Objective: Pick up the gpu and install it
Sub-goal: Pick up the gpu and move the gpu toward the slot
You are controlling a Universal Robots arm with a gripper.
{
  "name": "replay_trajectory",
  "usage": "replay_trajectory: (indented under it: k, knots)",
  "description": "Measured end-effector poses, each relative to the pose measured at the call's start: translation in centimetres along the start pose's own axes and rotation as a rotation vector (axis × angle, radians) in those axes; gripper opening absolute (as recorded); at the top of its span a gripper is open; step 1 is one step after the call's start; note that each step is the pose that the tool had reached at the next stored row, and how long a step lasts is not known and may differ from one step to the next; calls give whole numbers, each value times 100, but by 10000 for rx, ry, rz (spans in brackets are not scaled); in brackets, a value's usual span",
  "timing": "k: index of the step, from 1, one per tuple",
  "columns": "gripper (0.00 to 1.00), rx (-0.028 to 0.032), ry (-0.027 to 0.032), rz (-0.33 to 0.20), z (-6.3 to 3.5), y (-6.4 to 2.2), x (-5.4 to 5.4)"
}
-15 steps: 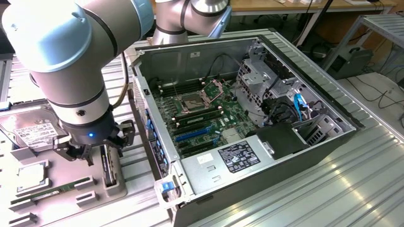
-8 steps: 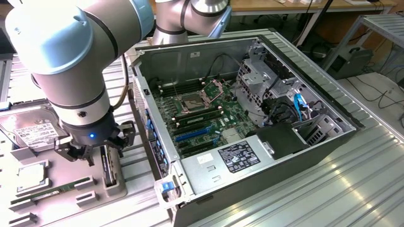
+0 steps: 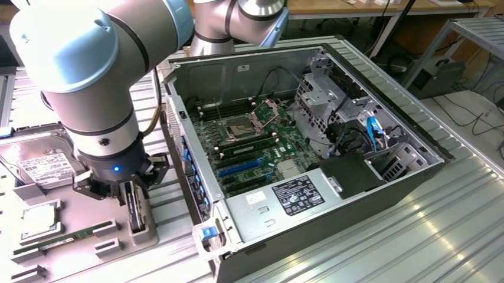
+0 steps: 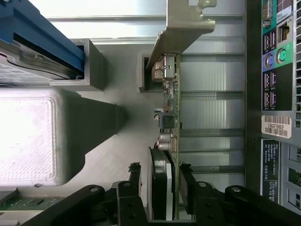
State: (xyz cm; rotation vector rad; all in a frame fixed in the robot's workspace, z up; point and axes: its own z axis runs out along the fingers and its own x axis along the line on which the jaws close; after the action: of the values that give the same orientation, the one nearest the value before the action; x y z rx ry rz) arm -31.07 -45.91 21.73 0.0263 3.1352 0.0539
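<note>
Wrist view: gripper straddled gpu standing on edge in grey holder, fingers either side, gap visible on one side, not pinching. Open computer case beside holder.

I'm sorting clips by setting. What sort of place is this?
Probably a robotics lab or workshop: a robot arm over a grey parts tray, an open PC case on a ribbed metal table, desks behind.
</note>
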Motion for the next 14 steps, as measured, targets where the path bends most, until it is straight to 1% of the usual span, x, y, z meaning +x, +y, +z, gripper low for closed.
replay_trajectory:
  k: [4,5,6,7,8,14]
  knots:
    - [45,0,0,1,2,0,0]
    - [44,0,0,1,2,0,0]
    - [37,0,0,1,2,0,0]
    - [37,0,0,1,2,0,0]
    - [30,0,0,1,2,0,0]
    - [30,0,0,1,2,0,0]
